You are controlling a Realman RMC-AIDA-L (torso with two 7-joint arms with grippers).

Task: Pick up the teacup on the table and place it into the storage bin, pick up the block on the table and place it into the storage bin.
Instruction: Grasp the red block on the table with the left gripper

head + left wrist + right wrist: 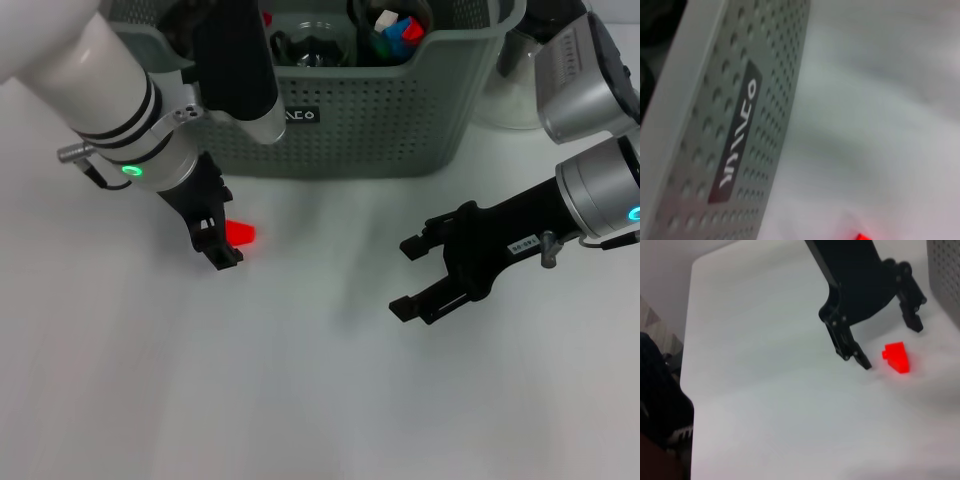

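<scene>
A: Where does the red block [240, 234] lie from the left gripper [222, 231]?

B: Right at its fingertips, resting on the worktop [300, 400]. The right wrist view shows the left gripper's [892, 346] jaws spread wide with the block [897, 357] just below the gap, nearer one finger than the other, not yet clamped.

A: And its long axis?

B: Judging from the head view, it runs across the gap, one end pointing away from the gripper, toward the right arm.

A: The other arm?

B: The right gripper [412, 277] hangs well apart, jaws open and empty. The left is plainly nearer.

A: The storage bin [400, 110]?

B: Just behind the left gripper, holding small coloured pieces already.
</scene>
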